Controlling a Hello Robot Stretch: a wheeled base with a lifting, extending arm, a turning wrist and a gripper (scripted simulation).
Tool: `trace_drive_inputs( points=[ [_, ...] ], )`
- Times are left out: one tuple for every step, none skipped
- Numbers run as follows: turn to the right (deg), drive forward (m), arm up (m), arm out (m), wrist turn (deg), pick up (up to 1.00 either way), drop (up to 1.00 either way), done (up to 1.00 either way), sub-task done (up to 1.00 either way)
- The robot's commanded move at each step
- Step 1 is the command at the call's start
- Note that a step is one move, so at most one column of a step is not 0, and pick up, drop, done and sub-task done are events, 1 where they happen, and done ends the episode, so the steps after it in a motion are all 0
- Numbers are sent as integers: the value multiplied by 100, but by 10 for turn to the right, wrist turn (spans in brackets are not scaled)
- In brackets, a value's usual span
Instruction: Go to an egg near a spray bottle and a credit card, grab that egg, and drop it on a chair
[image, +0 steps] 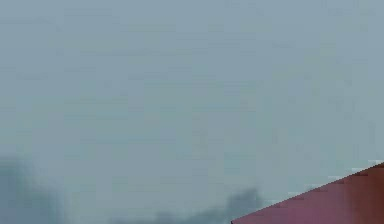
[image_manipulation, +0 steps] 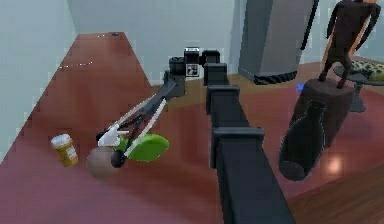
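Observation:
In the arm side view my arm (image_manipulation: 235, 140) runs up the picture to its white marker squares (image_manipulation: 192, 65). The gripper (image_manipulation: 113, 138) reaches down to the left from there. A brownish round blob, egg-like in shape (image_manipulation: 99, 163), sits right at the fingertips over the red-brown wooden surface (image_manipulation: 110, 80). Beside it lies a flat green oval thing (image_manipulation: 151, 149). A small orange bottle with a white cap (image_manipulation: 65, 150) stands just left of them. I cannot tell whether the gripper holds anything.
A dark vase (image_manipulation: 305, 140) stands right of the arm, before a brown stump (image_manipulation: 340, 100) bearing a dark statue (image_manipulation: 348, 35). A grey cabinet (image_manipulation: 270, 40) stands behind. The forward view faces a grey-blue wall (image: 180, 90), with a reddish corner (image: 345, 205) at bottom right.

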Motion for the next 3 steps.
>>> trace_drive_inputs(
  points=[
    [0, 0, 0, -38, 0, 0, 0, 0, 0],
    [450, 0, 0, 0, 0, 0, 0, 0, 0],
    [450, 0, 0, 0, 0, 0, 0, 0, 0]
  ],
)
